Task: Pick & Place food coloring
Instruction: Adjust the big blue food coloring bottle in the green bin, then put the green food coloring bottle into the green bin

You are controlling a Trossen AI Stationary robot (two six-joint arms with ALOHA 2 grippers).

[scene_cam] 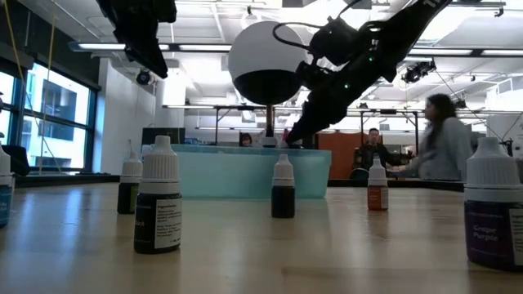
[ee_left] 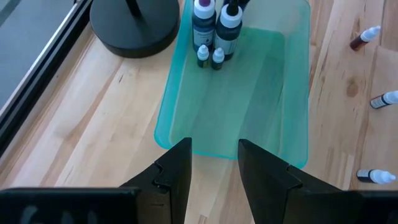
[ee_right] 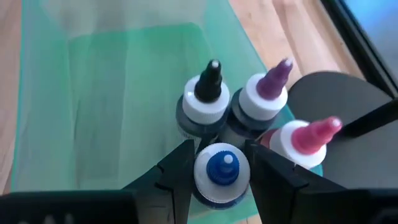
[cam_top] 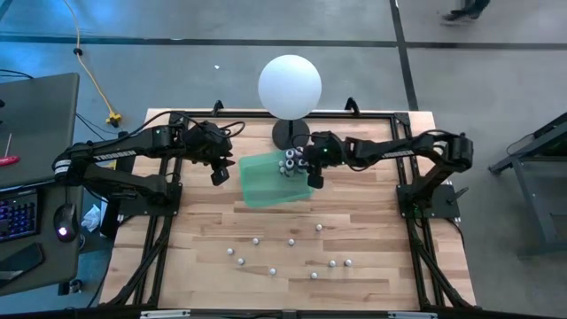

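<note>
Right wrist view: your right gripper point(ee_right: 217, 163) grips a blue-capped food coloring bottle point(ee_right: 221, 170) low in frame, over the green tray point(ee_right: 93, 93), beside three standing bottles point(ee_right: 239, 102). Your left gripper point(ee_left: 214, 163) hangs open over the tray's near edge; the rest of the food coloring point(cam_top: 292, 252) lies scattered across the high view's lower middle.

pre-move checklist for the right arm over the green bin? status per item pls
1. Right pincer around the blue-capped bottle: ok.
2. That bottle over the green bin, beside the bottles already in it: ok.
3. Bottle seated on the bin floor: cannot tell.
4. Left pincer open, at the bin's other end: ok.
5. Lamp base touches the bin; retreat path: cannot tell.
6. Loose bottles left on the table: not ok.
</note>
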